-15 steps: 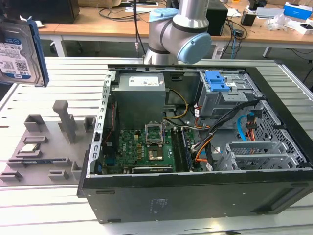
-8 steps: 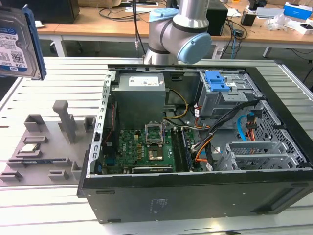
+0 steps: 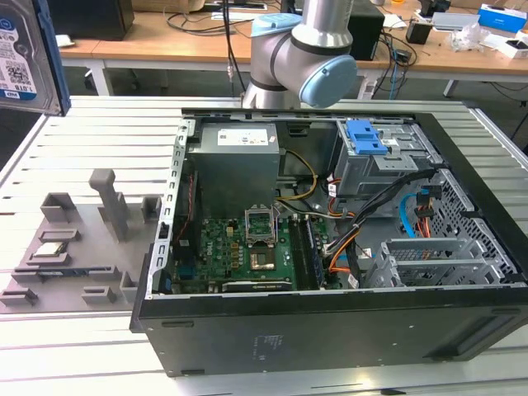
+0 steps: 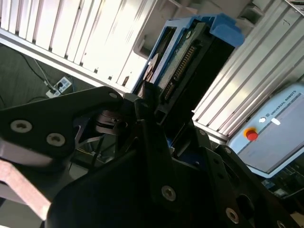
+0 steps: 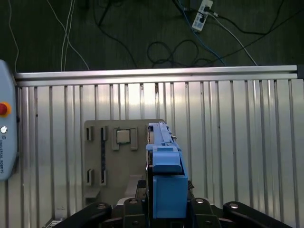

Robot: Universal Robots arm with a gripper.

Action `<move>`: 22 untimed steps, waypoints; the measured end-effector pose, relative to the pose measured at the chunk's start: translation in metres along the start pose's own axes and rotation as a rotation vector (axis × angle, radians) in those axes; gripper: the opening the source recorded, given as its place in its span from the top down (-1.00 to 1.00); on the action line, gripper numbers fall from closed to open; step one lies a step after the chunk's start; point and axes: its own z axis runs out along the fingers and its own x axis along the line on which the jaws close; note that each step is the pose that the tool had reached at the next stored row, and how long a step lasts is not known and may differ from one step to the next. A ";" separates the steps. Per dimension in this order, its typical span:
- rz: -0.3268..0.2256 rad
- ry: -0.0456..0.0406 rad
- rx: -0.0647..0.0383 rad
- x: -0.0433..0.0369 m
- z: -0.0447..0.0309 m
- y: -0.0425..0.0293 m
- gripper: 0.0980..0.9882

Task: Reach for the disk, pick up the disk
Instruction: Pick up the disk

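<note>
Glare bleached the table [image 4: 71,33] in the second wrist view; the gripper [image 4: 161,114] and the disk [image 4: 186,61] lay shadowed. The exterior view was evenly lit.

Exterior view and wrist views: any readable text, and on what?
Disk label, exterior view: barcodes and fine print, too small to read.
Power supply sticker: print too small to read.
Computer case side: small white marks, unreadable.
Control pendant, second wrist view: maker's name along its edge, a brand, so not quoted.
</note>
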 end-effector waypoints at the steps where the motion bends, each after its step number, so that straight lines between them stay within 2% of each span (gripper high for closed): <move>1: 0.000 0.0000 0.000 0.0000 -0.0021 0.0000 0.40; 9: 0.000 0.0000 -0.002 0.0000 -0.0228 0.0002 0.40; 16: 0.000 0.0001 -0.005 0.0000 -0.0472 0.0003 0.40; 20: 0.000 0.0001 -0.007 0.0000 -0.0663 0.0005 0.40; 22: 0.000 0.0001 -0.007 0.0000 -0.0709 0.0006 0.40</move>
